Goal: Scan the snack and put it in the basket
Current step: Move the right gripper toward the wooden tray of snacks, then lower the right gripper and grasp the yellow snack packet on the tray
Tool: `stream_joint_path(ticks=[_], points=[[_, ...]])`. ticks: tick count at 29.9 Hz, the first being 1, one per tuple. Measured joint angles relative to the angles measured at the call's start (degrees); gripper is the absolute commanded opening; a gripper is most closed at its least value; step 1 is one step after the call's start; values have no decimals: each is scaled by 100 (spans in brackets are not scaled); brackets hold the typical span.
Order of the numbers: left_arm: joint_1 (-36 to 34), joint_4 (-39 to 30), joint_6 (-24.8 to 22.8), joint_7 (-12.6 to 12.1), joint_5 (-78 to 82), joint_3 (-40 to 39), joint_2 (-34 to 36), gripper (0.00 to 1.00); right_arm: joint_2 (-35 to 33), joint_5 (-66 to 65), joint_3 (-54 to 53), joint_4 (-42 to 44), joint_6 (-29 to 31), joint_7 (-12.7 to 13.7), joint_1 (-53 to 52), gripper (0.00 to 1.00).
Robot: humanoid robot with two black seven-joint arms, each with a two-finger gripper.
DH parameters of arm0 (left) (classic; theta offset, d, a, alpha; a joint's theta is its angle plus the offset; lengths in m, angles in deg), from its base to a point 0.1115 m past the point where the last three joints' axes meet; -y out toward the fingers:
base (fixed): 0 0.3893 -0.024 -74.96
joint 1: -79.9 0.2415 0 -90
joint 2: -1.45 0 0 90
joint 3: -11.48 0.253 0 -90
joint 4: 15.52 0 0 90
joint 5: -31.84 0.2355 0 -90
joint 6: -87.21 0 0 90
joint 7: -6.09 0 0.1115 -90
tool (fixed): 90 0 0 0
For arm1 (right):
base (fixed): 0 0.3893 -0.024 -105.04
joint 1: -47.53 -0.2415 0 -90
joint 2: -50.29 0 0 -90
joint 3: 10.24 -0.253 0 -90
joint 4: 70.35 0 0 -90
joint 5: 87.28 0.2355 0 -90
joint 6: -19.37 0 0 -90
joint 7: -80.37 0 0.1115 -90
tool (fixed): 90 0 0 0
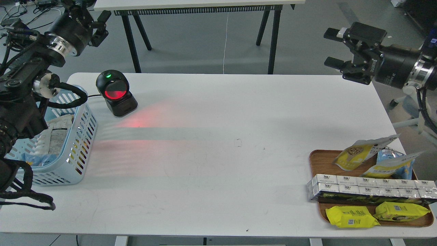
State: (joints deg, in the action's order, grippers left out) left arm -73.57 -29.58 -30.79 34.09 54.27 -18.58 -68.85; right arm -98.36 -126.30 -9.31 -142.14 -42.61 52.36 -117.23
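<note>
The snack (pixel 360 152), a pouch with a white top and a yellow lower part with a nut picture, lies at the back of the brown tray (pixel 315 164) at the right front of the table. The light-blue slotted basket (pixel 80 143) stands at the left edge and holds several packets. My left gripper (pixel 101 26) is open and empty, raised above and behind the basket. My right gripper (pixel 330 48) is open and empty, high above the table's far right, well behind the tray.
A black barcode scanner (pixel 116 93) with a red window stands right of the basket and casts red light on the white table (pixel 218 153). The tray also holds a light-blue-and-yellow pouch (pixel 392 164), a row of silver boxes (pixel 368 189) and two yellow packets (pixel 351 217).
</note>
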Motion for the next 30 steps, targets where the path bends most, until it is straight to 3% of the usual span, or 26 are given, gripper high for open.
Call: stream_joint_path(ticks=[8,16,22,30], points=[[-90,0,0,0,52,69,-52,100,-840,-3227,776,-1290,-2,0,-1195,99],[-42,1,-1,0,60,80,-54,100,-1388,-6750,966,-1963,-2,0,-1271,99],[-10,3,0,0,66,80,-66,100,-1452,-7916,978,-1965,-2,0,-1136,99],[1,26,0,0,68,89,-64,100,-1274,-8497,979,-1804,-2,0,-832,99]])
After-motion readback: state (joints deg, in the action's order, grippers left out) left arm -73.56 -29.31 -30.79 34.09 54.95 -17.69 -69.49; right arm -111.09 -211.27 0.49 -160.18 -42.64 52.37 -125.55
